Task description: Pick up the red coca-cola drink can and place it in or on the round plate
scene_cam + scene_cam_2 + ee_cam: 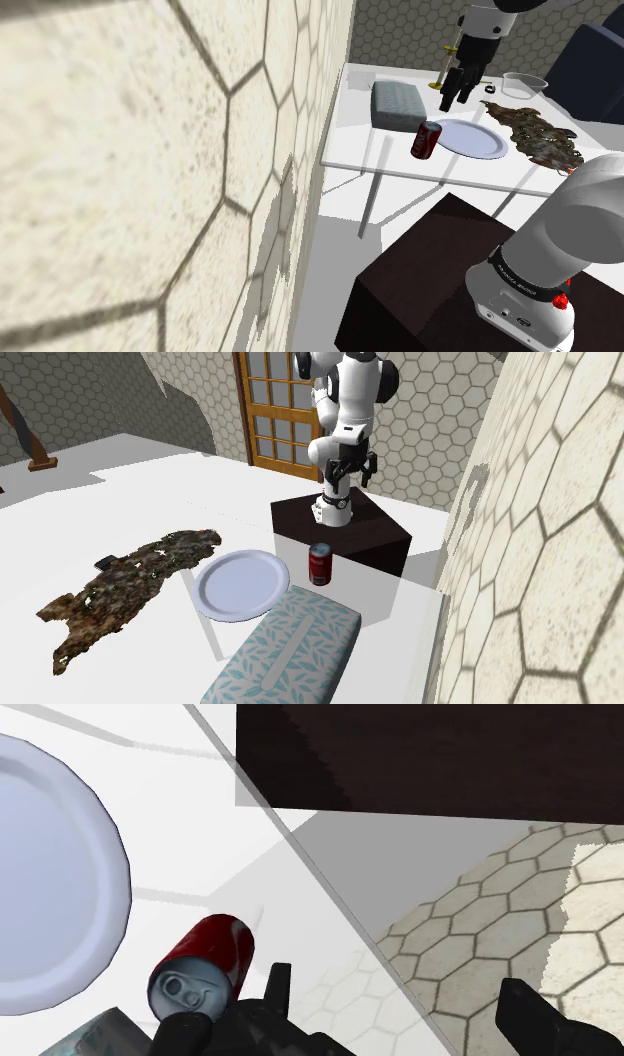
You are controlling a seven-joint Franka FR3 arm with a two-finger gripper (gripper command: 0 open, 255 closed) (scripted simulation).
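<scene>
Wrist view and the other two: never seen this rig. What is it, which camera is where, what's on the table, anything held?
A simulated white robot arm stands on a dark box, its stand, beside a white table. The shoulder view looks down from beside the stand; the second exterior view faces the arm across the table; the wrist view looks along the black pincer. On the table: an upright red can beside a round white plate, a leaf-patterned box, a brown patchy sheet and a clear bowl. The pincer is open and holds nothing; the can sits outside one finger, not between them.
</scene>
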